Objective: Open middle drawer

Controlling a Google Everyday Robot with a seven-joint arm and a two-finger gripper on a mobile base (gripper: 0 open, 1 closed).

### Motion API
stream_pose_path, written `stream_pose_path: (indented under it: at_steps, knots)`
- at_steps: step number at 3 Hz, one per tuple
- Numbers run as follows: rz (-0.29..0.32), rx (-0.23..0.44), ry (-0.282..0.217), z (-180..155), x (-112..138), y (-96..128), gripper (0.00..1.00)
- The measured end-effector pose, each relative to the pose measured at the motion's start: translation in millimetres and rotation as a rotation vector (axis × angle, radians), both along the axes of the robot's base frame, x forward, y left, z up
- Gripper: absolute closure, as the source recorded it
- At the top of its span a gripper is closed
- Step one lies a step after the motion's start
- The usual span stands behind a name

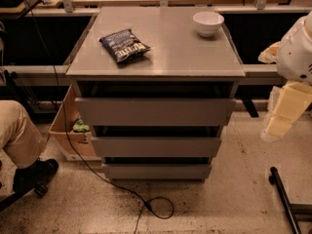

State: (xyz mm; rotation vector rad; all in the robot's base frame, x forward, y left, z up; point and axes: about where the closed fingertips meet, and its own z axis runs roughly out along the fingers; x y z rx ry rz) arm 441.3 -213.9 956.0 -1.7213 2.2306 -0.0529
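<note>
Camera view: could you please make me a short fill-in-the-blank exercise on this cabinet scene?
1. The white bowl stands at the cabinet top's back ____ corner.
2. The chip bag lies to the ____ of the white bowl.
3. Counted from the top, the middle drawer is the ____ of three grey fronts.
4. The gripper hangs off the cabinet top's ____ side, touching no drawer.
Missing words: right; left; second; right.

arm [298, 48]: white, rounded, smooth shell | gripper [282, 113]: cream, tapered, blocky, at far right
</note>
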Motion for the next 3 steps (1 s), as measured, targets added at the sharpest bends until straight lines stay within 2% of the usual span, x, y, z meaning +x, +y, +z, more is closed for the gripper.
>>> stream_pose_path:
  at_steps: [1,3]
  knots:
    - [0.03,0.069,0.026,-46.6,-6.1,13.6,0.0]
    - [0.054,0.196,0.16,-190.3,-39.1,46.1,0.0]
